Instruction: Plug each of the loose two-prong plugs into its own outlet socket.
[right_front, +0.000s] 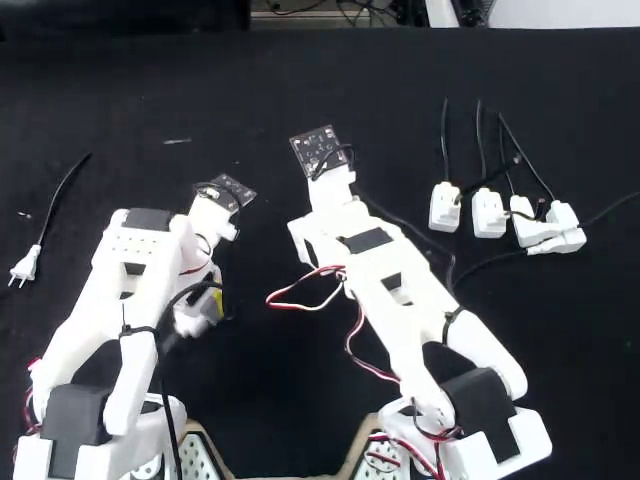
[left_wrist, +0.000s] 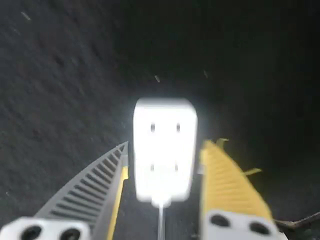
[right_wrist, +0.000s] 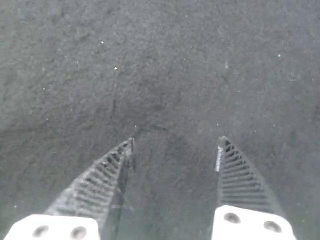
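Left gripper (left_wrist: 166, 146): opening around a white outlet socket (left_wrist: 164, 125) at center frame, slots facing out.
Right gripper (right_wrist: 176, 142): spread, over bare black cloth (right_wrist: 160, 60).
Loose plug (right_front: 22, 268): left edge, ungrasped.

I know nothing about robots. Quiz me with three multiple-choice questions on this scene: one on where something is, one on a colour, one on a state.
1. Where does the loose plug lie?
A) in the middle, between the arms
B) near the table's far left edge
C) on top of an arm

2. What colour is the socket block between the left gripper's fingers?
A) white
B) red
C) green

3. The right gripper is:
A) shut on a plug
B) shut on a cord
C) open and empty

Answers:
1 B, the high view shows it alone by the left edge.
2 A, the left wrist view shows it white.
3 C, its fingers stand apart over bare table.
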